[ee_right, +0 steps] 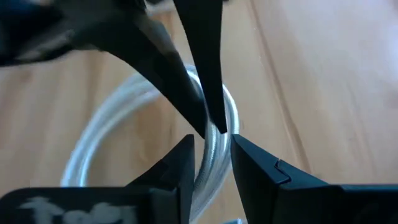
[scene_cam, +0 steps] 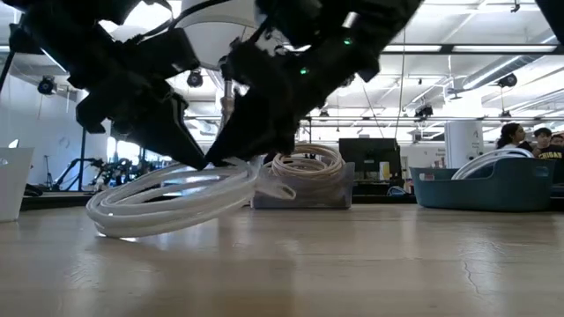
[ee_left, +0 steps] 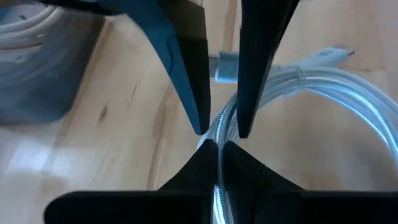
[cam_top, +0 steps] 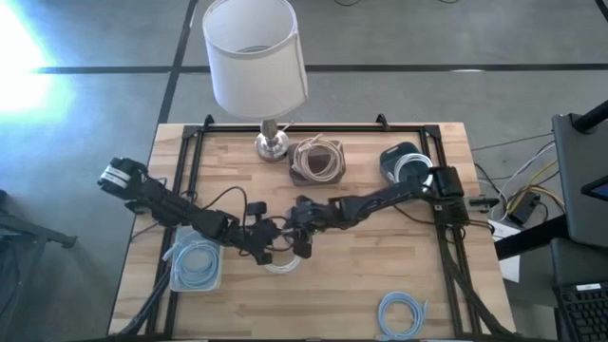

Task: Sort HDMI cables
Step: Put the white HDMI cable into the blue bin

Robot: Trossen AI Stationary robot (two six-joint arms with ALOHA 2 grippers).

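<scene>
Grippers meet at the centre of the high view over the white cable coil point(cam_top: 282, 264). The left gripper point(ee_left: 217, 148) is clamped shut on a strand; the right gripper point(ee_right: 212, 144) straddles the same coil part-open, its grip unclear. The coil hangs tilted below both, equally near. Partial lettering on the right gripper stays unreadable.
</scene>
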